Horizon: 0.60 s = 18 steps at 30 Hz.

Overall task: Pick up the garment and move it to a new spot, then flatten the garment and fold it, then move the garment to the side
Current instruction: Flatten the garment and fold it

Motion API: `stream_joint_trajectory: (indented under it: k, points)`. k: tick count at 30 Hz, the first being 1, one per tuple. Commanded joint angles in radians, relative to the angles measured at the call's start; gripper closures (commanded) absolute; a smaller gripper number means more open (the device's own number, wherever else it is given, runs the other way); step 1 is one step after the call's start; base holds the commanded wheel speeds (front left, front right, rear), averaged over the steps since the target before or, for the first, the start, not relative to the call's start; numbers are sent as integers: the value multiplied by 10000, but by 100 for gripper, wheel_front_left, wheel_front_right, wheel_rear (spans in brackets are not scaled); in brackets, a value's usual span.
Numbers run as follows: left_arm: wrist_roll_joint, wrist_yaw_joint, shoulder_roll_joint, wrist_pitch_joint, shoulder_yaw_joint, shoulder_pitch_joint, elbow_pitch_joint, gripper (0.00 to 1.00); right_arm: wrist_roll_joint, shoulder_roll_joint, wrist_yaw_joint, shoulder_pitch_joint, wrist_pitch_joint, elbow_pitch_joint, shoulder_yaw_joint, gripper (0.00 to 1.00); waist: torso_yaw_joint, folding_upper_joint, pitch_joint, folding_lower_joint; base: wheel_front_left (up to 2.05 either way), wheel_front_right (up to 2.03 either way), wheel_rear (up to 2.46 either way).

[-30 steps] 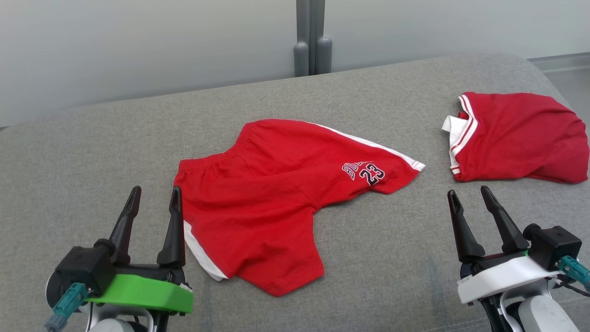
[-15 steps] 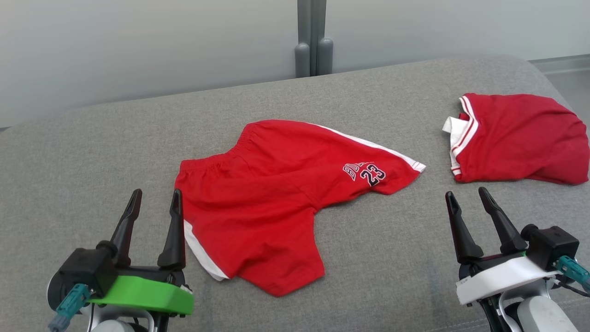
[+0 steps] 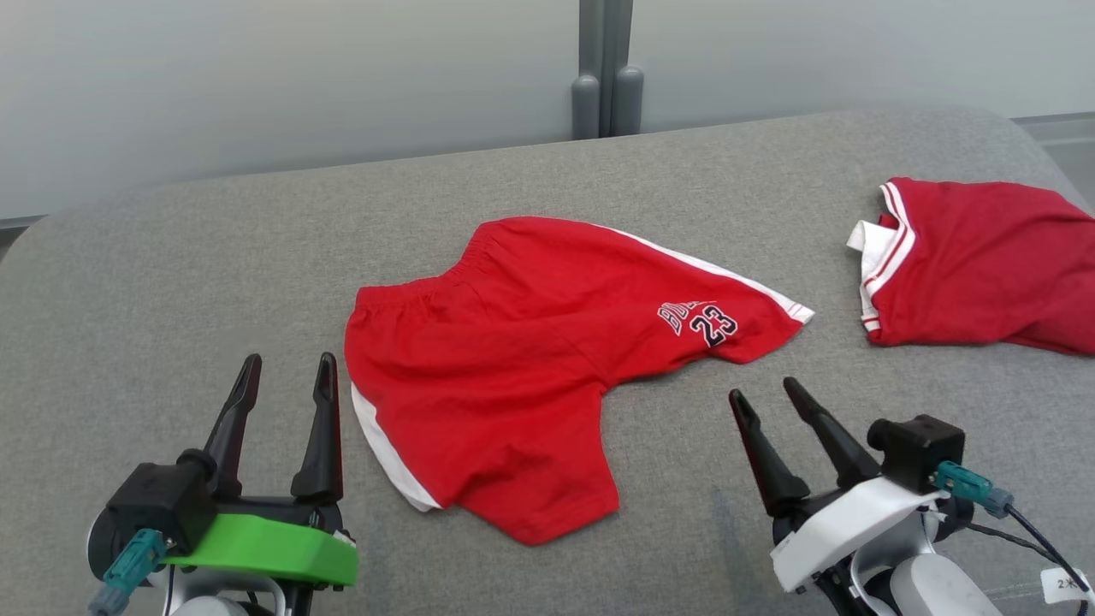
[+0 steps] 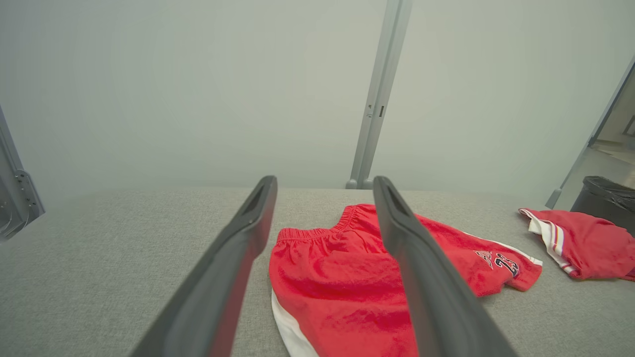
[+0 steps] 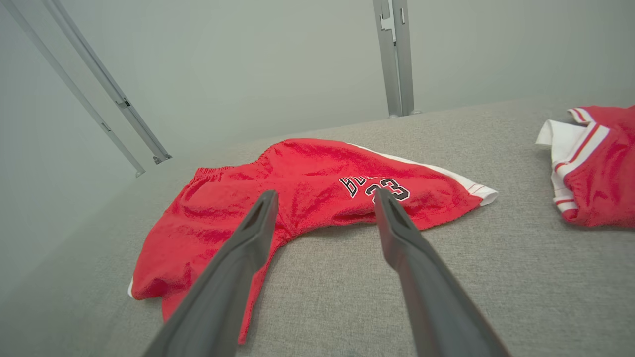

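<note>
The garment [image 3: 530, 359] is a pair of red shorts with white side stripes and a "23" print, lying spread and slightly rumpled in the middle of a grey cushioned surface [image 3: 171, 282]. My left gripper [image 3: 289, 359] is open just left of the shorts' waistband side, with nothing between its fingers. My right gripper [image 3: 762, 389] is open too, near the front right of the shorts, just below the printed leg. In the left wrist view the shorts [image 4: 337, 277] lie ahead of the left gripper [image 4: 325, 181]. In the right wrist view the right gripper [image 5: 325, 193] points at the shorts [image 5: 297, 173].
A second red garment [image 3: 984, 265] with white and red trim lies bunched at the far right of the surface. A grey post [image 3: 606, 68] stands behind against a pale wall. A black-lined bin [image 4: 607, 193] stands beyond the right end.
My right gripper has moved left and a little nearer, toward the shorts' printed leg. The head camera has turned slightly, shifting the scene right. The left gripper has stayed put.
</note>
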Motion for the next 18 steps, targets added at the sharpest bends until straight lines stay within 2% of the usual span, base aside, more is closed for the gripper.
stream_joint_trajectory:
  k: [1, 8, 14, 18]
  points:
    - [-36, 28, -47, 21, 5, 72, 0, 0, 328, -74, -5, -159, 301, 108, 310, 0, 238, 0, -8, 0, 0, 0, 0]
    - [-54, -41, -118, 38, -37, -25, 124, 0, 1429, -97, -3, -384, 1526, 639, 1451, 0, 938, 0, 18, 0, 0, 0, 0]
    - [-84, -73, -173, 43, -100, -18, 195, 0, 1952, -55, -3, -533, 2490, 1210, 1729, 0, 1451, 0, -24, 0, 0, 0, 0]
    - [-97, -104, -183, 54, -145, -19, 223, 0, 1869, 76, -3, -616, 2801, 1686, 1540, 0, 1816, 0, -40, 0, 0, 0, 0]
